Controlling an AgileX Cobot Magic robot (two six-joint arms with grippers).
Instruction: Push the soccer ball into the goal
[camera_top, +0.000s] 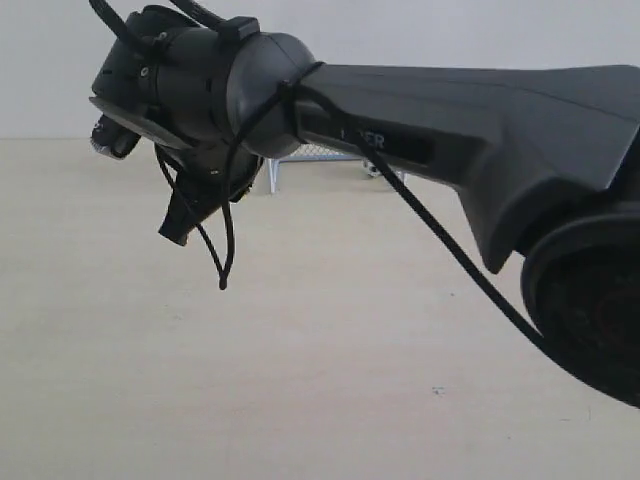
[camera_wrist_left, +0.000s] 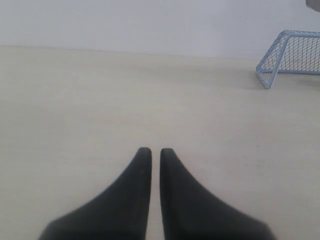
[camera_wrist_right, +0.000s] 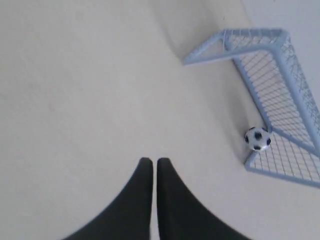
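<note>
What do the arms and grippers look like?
Left gripper and right gripper: matte black fingers, broad bases curving to narrow blunt tips. Arm: dark grey moulded shell, rounded joint, loose black cables, faint unreadable lettering.

Tally for you, operator: one soccer ball (camera_wrist_right: 258, 138). One goal (camera_wrist_right: 255, 33). Two grippers, left gripper (camera_wrist_left: 155, 150) and right gripper (camera_wrist_right: 151, 160), each with two black fingers, so four fingers in all. One pale tabletop (camera_wrist_left: 75, 100). The exterior view shows you one dark arm (camera_top: 480, 120).
</note>
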